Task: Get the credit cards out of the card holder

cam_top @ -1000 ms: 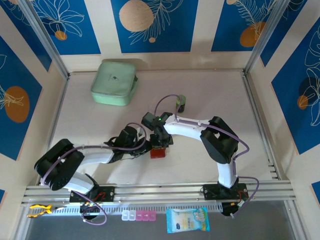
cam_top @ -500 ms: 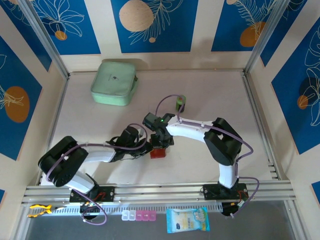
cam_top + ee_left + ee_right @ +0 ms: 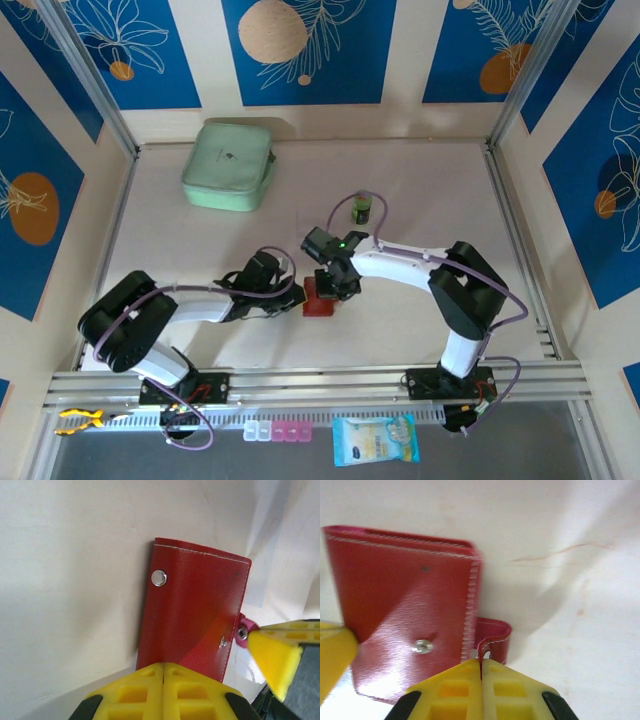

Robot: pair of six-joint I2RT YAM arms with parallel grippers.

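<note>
The card holder (image 3: pixel 320 303), a small dark red wallet, lies folded shut at the table's middle. Its silver snaps (image 3: pixel 159 577) show in the left wrist view. My left gripper (image 3: pixel 164 667) is shut, its tips at the wallet's near edge (image 3: pixel 195 610), with nothing between the fingers. My right gripper (image 3: pixel 480 665) is shut on the wallet's little snap tab (image 3: pixel 492 635), which curls out from the wallet's side (image 3: pixel 405 615). From above, the left gripper (image 3: pixel 297 299) meets the wallet from the left and the right gripper (image 3: pixel 335 290) from the right. The credit cards are hidden.
A mint-green zip case (image 3: pixel 229 165) lies at the back left. A small green object (image 3: pixel 361 208) stands behind the right arm. Metal rails run along the near edge, with a blue packet (image 3: pixel 375 440) and pink pill boxes (image 3: pixel 280 432) below them.
The right gripper has closed on the snap tab, and its arm has shifted to the right. The left arm has barely moved.
</note>
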